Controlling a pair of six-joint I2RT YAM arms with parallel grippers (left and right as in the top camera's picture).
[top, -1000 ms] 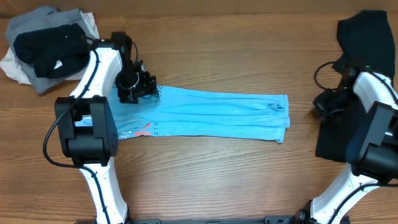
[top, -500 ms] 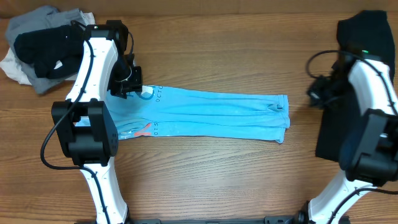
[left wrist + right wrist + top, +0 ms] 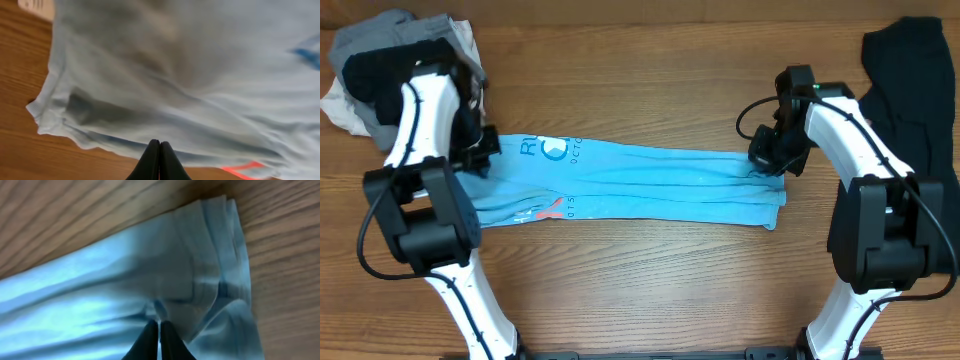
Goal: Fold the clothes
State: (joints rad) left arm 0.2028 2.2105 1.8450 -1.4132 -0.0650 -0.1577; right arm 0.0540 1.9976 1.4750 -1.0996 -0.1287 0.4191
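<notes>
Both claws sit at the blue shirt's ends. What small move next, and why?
Probably lower the right claw slightly to reach the cloth: both it and the left claw are shut at the ends of the long sky-blue fabric T-shirt strip.

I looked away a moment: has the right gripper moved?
Yes. The right gripper went from beside the black garment leftward to the shirt's end.

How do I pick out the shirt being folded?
On the wooden table, dead centre, lies a long folded strip: the sky-blue T-shirt. Unlike the black garment far right and the grey-and-black heap top left, it carries lettering.
</notes>
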